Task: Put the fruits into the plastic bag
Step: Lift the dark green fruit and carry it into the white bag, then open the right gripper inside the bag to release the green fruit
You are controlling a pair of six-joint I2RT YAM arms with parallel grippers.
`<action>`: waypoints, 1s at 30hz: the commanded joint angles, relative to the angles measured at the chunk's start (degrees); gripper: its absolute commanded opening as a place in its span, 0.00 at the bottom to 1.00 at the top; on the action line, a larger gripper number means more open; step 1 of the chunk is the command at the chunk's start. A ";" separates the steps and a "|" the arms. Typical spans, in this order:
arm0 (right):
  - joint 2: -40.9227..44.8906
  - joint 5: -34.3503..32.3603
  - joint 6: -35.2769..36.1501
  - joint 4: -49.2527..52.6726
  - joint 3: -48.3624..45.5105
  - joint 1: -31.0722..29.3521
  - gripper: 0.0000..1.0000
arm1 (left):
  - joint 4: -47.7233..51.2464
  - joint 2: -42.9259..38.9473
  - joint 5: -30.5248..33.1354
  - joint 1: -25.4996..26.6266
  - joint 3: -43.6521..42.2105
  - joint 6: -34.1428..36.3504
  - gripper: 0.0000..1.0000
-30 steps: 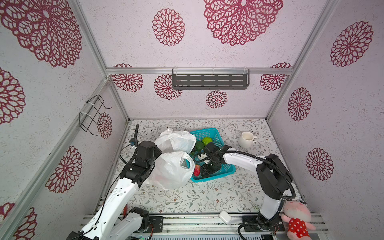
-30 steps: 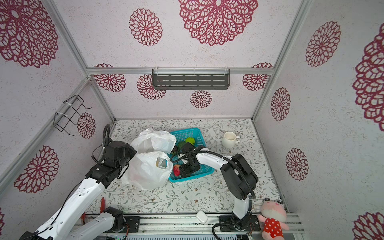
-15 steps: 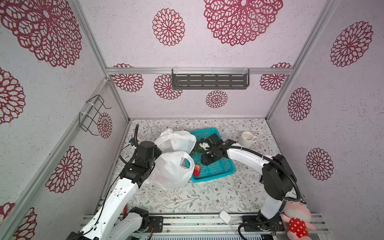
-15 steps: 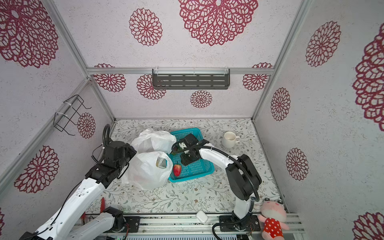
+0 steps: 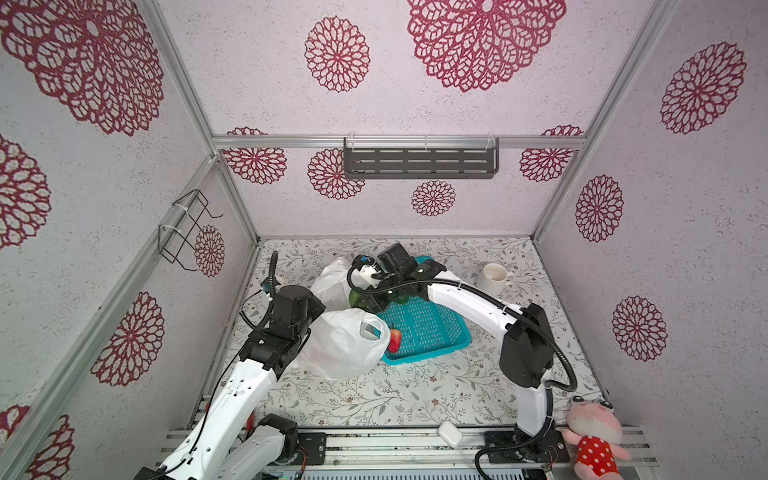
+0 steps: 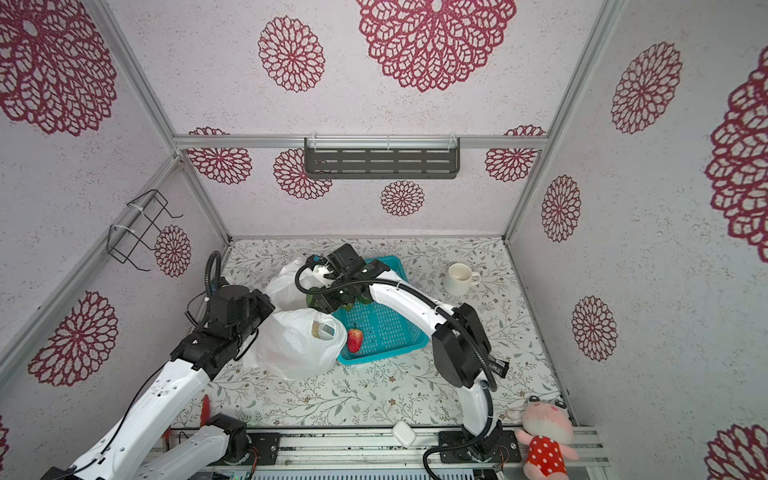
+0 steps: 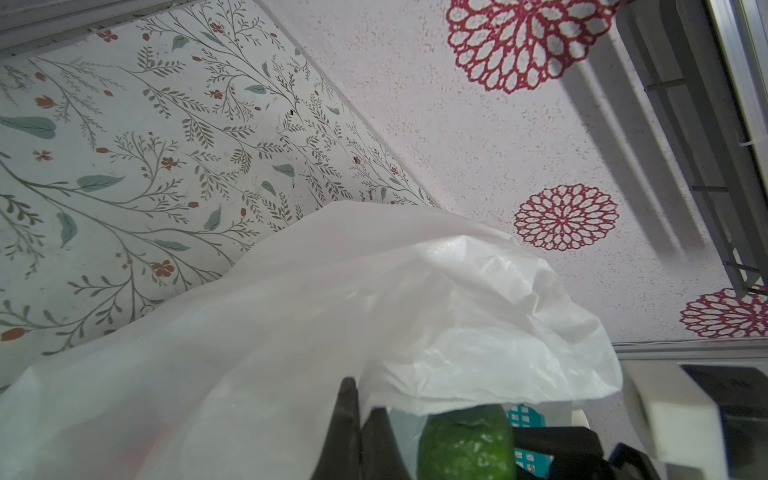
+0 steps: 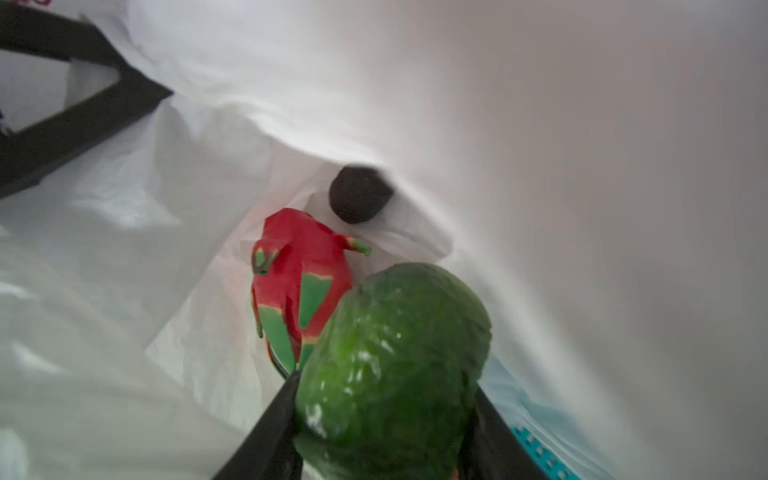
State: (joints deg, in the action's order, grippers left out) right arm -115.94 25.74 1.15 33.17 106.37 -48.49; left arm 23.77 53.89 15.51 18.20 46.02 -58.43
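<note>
The green fruit [image 8: 399,332] is gripped by the right tool [image 8: 386,380] at the mouth of the bag [image 5: 345,353], just left of centre in both top views. A red-green fruit [image 8: 299,282] lies deeper inside the bag. The left tool [image 7: 359,415] is closed, pinching the bag's film. An apple [image 5: 394,340] lies in the basket [image 5: 432,328] on the bench [image 5: 374,395]

right gripper [image 5: 365,301] moved from middle of teal perforated basket [image 5: 428,330] to its far-left corner, dark green oval fruit [image 8: 395,353] now clamped in it, inside translucent white plastic bag [image 5: 340,351]
</note>
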 commanded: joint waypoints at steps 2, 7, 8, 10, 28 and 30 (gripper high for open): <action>-2.89 5.01 1.25 1.24 5.32 -2.00 0.48 | -1.44 -0.90 -0.99 0.33 -0.33 1.58 0.00; -6.84 7.83 -4.16 -6.22 5.88 -2.57 0.52 | -0.31 -1.28 -1.14 0.35 0.37 1.90 0.00; -7.41 7.67 -4.80 -7.15 6.21 -2.73 0.53 | 0.28 -1.37 -0.80 0.35 0.56 1.47 0.00; -7.59 7.65 -6.05 -9.84 6.15 -2.72 0.57 | 0.88 -1.74 -0.48 0.29 0.58 0.91 0.00; 13.55 8.89 -18.17 -44.20 -21.47 3.12 0.95 | 5.75 -4.87 7.58 0.11 -0.25 -5.60 0.00; 16.59 8.42 -18.57 -45.54 -24.52 4.67 0.95 | 5.74 -4.37 8.02 0.10 0.08 -5.79 0.00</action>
State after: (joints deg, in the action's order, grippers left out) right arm -104.47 33.82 -15.18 -5.91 83.94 -45.67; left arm 28.62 48.99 21.17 18.24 45.95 -62.72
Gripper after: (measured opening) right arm 0.949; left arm 0.041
